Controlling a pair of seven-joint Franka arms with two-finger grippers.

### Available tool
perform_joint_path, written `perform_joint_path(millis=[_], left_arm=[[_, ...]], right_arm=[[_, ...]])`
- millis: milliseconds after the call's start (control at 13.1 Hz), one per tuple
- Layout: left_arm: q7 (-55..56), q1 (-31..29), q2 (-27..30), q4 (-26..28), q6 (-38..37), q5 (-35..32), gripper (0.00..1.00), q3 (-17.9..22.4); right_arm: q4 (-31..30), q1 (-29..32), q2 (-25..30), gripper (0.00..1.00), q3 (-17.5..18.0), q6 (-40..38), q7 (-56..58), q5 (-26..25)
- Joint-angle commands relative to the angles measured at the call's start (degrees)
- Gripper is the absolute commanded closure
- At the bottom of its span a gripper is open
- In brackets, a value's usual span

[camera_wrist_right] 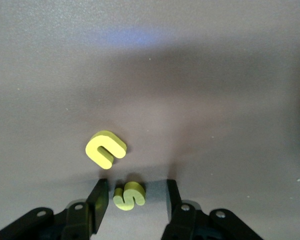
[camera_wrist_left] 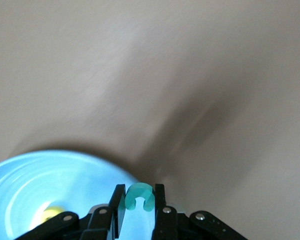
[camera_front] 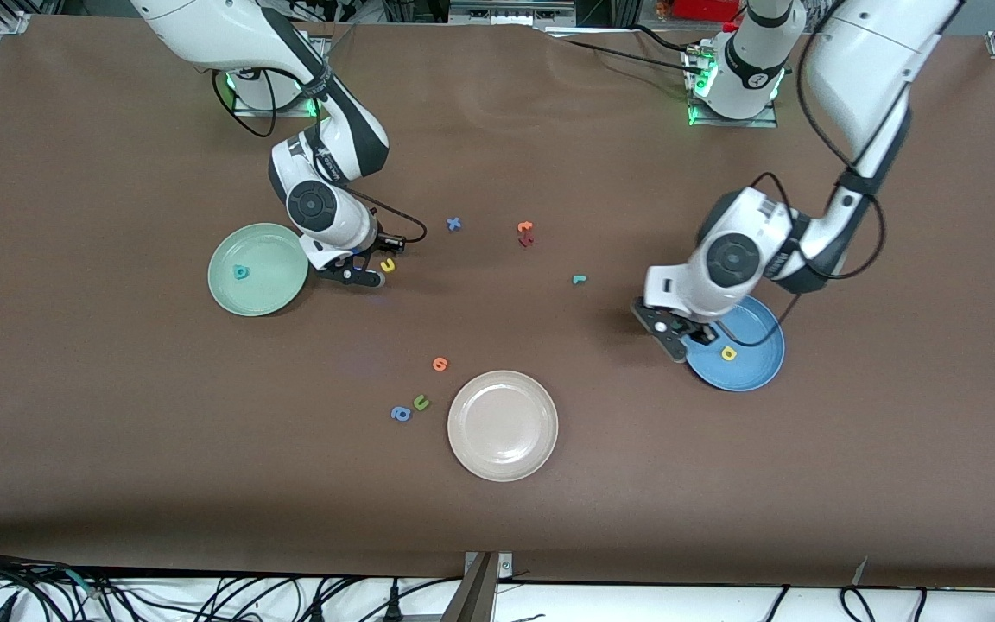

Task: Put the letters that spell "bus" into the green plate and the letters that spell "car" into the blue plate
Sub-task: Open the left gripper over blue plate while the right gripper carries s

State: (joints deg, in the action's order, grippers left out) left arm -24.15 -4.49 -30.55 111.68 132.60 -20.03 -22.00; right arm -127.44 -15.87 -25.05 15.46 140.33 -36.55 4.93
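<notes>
Letters going to both plates.
Front view: our left gripper [camera_front: 694, 335] hangs over the blue plate [camera_front: 757, 367], at its ten o'clock rim. Left wrist: it pinches the teal "c" [camera_wrist_left: 139, 197]; next, release. Right wrist: our right gripper [camera_wrist_right: 134, 202] straddles the yellow "s" [camera_wrist_right: 128, 195], half-open; next, close.

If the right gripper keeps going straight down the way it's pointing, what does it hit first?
Most likely the yellow "s", lying on the table between the open fingers of the right gripper; the yellow "u" lies just ahead, apart.
</notes>
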Motion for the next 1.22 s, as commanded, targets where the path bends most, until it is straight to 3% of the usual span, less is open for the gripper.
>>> perform_joint_path(millis=[0, 306, 382, 459, 535, 612, 765, 917, 1147], left_arm=[[-4.84, -2.53, 0.5, -0.67, -0.68, -1.32, 0.85, -0.59], [-5.38, -3.15, 0.32, -0.67, -0.68, -1.67, 0.82, -0.24], [-5.64, -4.03, 0.32, -0.67, -0.68, -1.59, 0.62, -0.24], [-5.64, -4.3, 0.32, -0.67, -0.68, -1.5, 0.13, -0.33], [-5.55, -4.21, 0.32, -1.11, -0.68, -1.24, 0.0, -0.42], [-5.12, -3.95, 0.49, -1.29, -0.68, -0.8, 0.0, -0.68], [-1.54, -3.94, 0.76, -1.29, -0.94, 0.08, 0.0, -3.73], [11.51, -3.77, 0.76, -1.2, -2.69, 3.06, 0.0, -7.6], [34.1, -1.41, -0.03, -0.76, -2.79, 4.39, 0.0, -11.57]], right_arm=[[-1.76, 0.4, 0.44, 0.46, 0.45, 1.0, 0.07, -0.27], [-1.67, 0.32, 0.44, 0.46, 1.23, 1.0, -1.68, -0.01], [-1.67, 0.4, 0.44, 0.46, 1.24, 1.08, -1.6, -0.01], [-1.67, 0.4, 0.27, 0.46, 1.24, 1.17, -1.51, -0.09], [-1.67, 0.4, 0.09, 0.52, 1.24, 1.17, -1.51, -0.01], [-1.67, 0.4, 0.0, 0.68, 1.24, 1.09, -1.6, -0.01], [-1.67, 0.4, 0.0, 0.89, 1.24, 1.09, -1.6, -0.01], [-1.67, 0.4, 0.0, 0.98, 1.24, 0.82, -1.6, -0.01], [-0.1, 0.4, 1.66, 0.99, 0.98, -3.02, -2.73, -0.01]])
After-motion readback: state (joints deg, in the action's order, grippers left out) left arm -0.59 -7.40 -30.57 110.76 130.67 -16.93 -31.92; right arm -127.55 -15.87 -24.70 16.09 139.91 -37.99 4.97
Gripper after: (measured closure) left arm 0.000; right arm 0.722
